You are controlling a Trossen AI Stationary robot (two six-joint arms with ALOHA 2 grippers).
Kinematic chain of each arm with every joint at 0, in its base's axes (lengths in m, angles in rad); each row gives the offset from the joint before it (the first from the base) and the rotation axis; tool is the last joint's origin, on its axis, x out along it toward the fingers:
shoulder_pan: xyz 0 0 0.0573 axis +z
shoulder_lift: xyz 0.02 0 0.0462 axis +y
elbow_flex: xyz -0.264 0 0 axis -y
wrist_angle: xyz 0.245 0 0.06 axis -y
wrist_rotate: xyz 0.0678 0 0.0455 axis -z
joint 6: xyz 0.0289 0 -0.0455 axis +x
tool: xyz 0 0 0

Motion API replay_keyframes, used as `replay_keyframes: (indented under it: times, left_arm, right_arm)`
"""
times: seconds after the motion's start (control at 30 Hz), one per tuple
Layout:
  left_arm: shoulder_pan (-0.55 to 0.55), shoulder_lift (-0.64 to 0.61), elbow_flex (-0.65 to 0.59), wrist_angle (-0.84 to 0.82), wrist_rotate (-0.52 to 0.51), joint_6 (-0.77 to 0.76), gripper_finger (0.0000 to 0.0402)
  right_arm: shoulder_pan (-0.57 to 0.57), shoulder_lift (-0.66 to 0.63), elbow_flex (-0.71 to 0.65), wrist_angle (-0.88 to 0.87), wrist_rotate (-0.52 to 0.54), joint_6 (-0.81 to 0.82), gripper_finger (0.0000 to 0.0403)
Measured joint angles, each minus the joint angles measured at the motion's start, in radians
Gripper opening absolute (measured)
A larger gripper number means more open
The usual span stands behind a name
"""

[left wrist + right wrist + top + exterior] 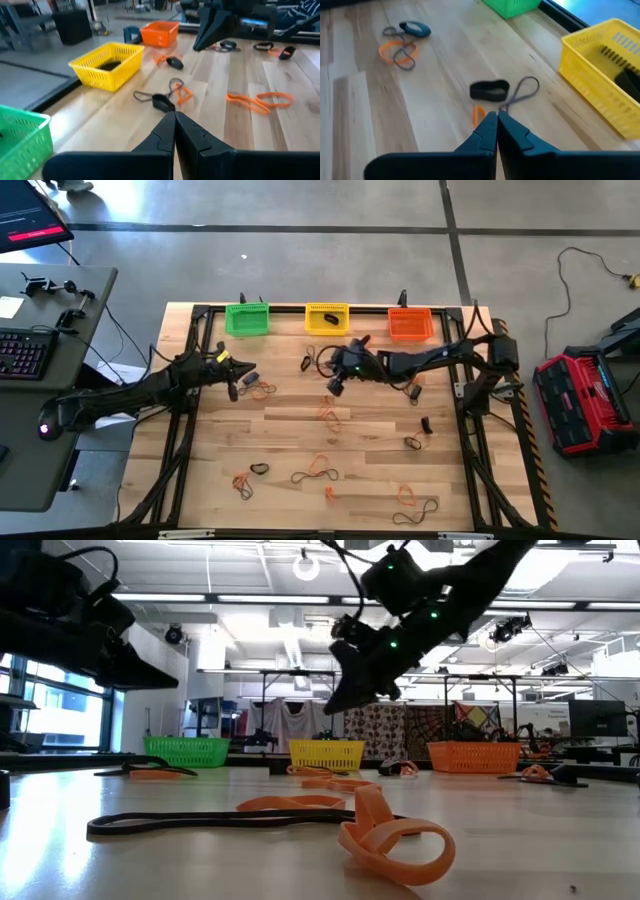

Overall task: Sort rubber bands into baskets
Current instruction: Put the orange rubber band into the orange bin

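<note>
Everywhere, thin floppy rubber bands (322, 468) strew planked table (300, 430).

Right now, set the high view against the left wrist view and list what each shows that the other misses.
Only the high view shows the whole table and the scattered bands near its front edge. Only the left wrist view shows the left hand shut, with nothing between its fingers. Both show the green basket, yellow basket and orange basket.
</note>
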Motion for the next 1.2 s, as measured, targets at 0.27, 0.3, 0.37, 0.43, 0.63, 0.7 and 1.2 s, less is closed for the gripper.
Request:
replay_keyframes:
  times: [0.27, 0.3, 0.37, 0.43, 0.63, 0.7, 1.2]
  left_arm:
    - [-0.074, 0.086, 0.067, -0.029, 0.007, -0.014, 0.0000]
    - [-0.086, 0.097, 0.075, -0.029, 0.007, -0.017, 0.0000]
    - [-0.115, 0.118, 0.092, -0.034, 0.007, -0.017, 0.0000]
    - [-0.144, 0.139, 0.110, -0.055, 0.007, -0.016, 0.0000]
    - [-0.230, 0.200, 0.132, -0.116, 0.000, -0.025, 0.0001]
    - [-0.259, 0.225, 0.132, -0.134, -0.011, -0.025, 0.0004]
    - [-0.420, 0.495, 0.132, -0.102, -0.191, -0.108, 0.0075]
  right_arm:
    - [0.038, -0.013, -0.032, 0.011, -0.001, -0.044, 0.0000]
    - [0.042, -0.013, -0.032, 0.014, -0.001, -0.047, 0.0000]
    - [0.046, -0.013, -0.032, 0.023, -0.001, -0.056, 0.0000]
    - [0.048, -0.013, -0.031, 0.040, -0.001, -0.071, 0.0000]
    - [0.049, -0.012, -0.031, 0.044, -0.001, -0.074, 0.0000]
    - [0.049, -0.012, -0.031, 0.042, -0.001, -0.074, 0.0000]
    - [0.049, -0.012, -0.031, 0.048, -0.001, -0.074, 0.0000]
